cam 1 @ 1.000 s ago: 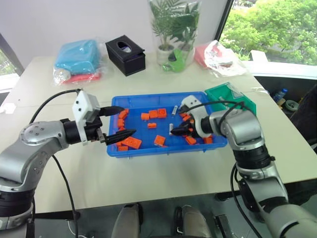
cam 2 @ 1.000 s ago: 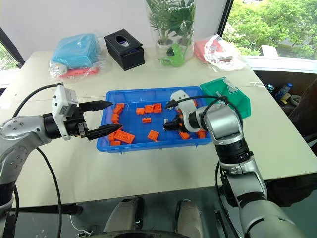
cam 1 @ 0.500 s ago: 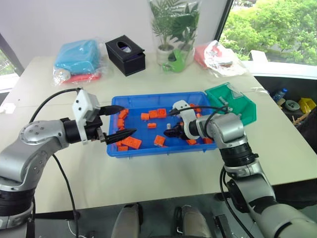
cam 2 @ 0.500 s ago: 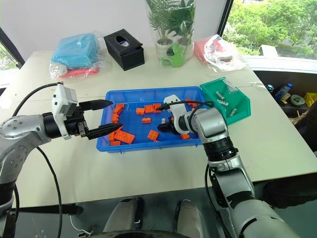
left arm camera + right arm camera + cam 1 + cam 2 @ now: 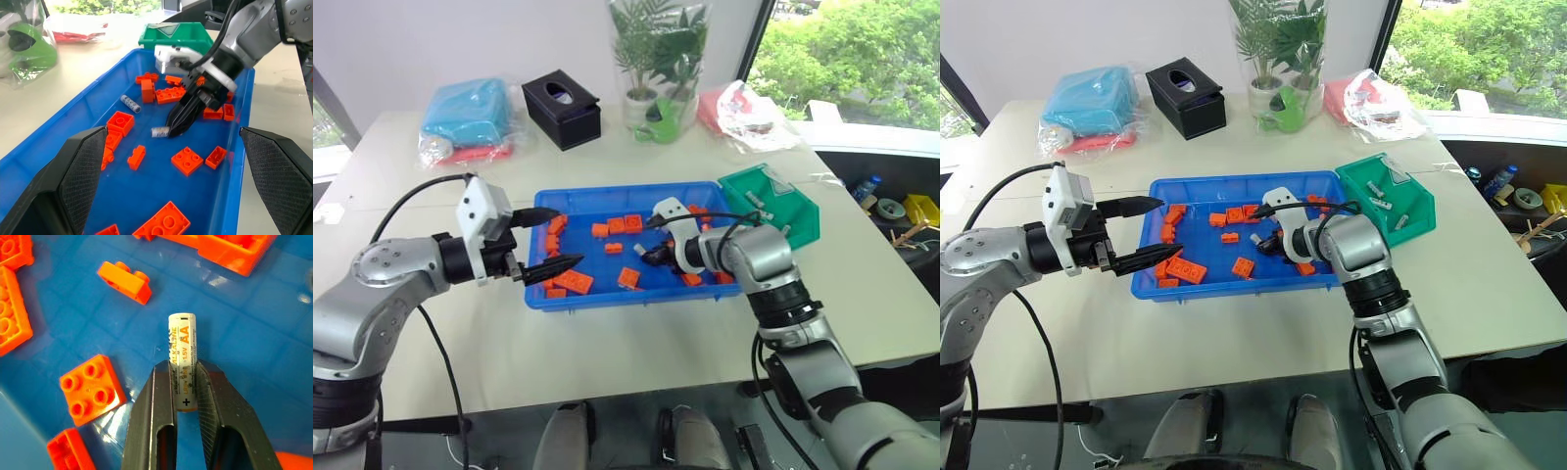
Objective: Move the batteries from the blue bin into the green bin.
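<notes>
Right hand (image 5: 185, 382) clamped on AA battery (image 5: 182, 360) low in blue bin (image 5: 607, 296); you had second battery (image 5: 130, 103) left among bricks (image 5: 187, 160). Several already in green bin (image 5: 1400, 201). Left hand (image 5: 548, 240) apart, idle.

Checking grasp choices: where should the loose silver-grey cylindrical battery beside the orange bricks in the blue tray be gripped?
Probably across its middle, from above: the silver-grey battery lies flat on the blue plastic tray floor, with both long sides free.

Head pair looks down on blue bin (image 5: 607, 201); wrist views close inside.
</notes>
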Action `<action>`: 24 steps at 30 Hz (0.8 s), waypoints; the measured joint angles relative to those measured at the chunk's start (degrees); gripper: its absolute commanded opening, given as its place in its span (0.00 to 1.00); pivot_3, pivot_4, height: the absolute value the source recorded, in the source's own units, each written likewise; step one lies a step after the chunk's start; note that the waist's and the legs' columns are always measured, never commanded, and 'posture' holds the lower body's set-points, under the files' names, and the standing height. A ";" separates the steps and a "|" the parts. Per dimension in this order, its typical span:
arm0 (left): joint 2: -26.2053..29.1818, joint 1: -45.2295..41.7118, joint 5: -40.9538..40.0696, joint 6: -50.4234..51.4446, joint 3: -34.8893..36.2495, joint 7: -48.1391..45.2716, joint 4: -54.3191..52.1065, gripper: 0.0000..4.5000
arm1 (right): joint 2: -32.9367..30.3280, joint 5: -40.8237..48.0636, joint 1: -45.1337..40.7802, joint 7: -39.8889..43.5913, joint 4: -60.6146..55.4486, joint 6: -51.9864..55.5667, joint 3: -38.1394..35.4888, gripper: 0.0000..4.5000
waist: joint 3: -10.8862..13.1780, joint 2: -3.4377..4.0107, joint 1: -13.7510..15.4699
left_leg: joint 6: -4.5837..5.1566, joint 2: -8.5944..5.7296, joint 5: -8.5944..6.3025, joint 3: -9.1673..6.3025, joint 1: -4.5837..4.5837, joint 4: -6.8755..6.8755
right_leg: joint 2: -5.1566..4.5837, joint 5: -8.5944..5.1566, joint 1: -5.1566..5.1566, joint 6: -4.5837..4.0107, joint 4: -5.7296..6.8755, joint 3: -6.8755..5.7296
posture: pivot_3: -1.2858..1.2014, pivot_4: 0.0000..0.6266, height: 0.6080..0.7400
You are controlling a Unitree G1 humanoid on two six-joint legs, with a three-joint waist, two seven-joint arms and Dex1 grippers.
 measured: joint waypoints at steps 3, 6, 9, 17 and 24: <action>-0.14 0.32 0.02 -0.02 -0.06 -0.20 0.01 1.00 | -6.58 1.67 -2.02 0.64 -3.92 1.48 -5.14 0.01 | 0.03 0.04 -0.11 | 0.00 -0.01 -0.01 0.02 0.01 -0.03 | 0.00 0.00 -0.01 0.00 -0.04 0.00 | 0.52 0.24 0.40; -0.58 0.33 0.04 -0.11 -0.25 -0.44 0.02 1.00 | -12.84 2.06 -4.14 -0.28 -4.15 1.66 -10.83 0.01 | 0.02 0.04 -0.05 | -0.01 0.00 -0.01 0.03 0.02 -0.08 | 0.02 -0.01 -0.01 0.00 -0.07 -0.01 | 0.52 0.24 0.40; -0.81 0.26 0.16 -0.24 -0.52 -0.71 0.23 1.00 | -16.76 1.61 -4.49 -1.55 -1.49 -0.09 -14.67 0.01 | -0.01 -0.01 -0.17 | -0.10 0.00 -0.07 0.05 0.03 -0.08 | 0.02 -0.01 0.01 0.00 -0.12 -0.02 | 0.52 0.24 0.40; -1.93 -2.35 1.02 -0.98 -2.72 -1.53 1.95 1.00 | -16.84 -1.23 -3.29 -5.43 14.46 -15.09 -15.54 0.42 | 0.00 0.01 -0.25 | 0.03 0.01 0.01 0.14 0.00 -0.08 | 0.01 0.06 0.17 0.10 -0.09 0.01 | 0.52 0.24 0.40; -1.74 -2.53 1.23 -1.04 -2.68 -1.58 2.47 1.00 | -14.14 -2.88 -4.99 -3.69 19.08 -26.15 -12.09 0.63 | 0.06 0.10 -0.62 | 0.04 0.02 0.01 0.15 0.01 -0.08 | 0.02 0.09 0.15 0.15 -0.04 0.03 | 0.52 0.24 0.40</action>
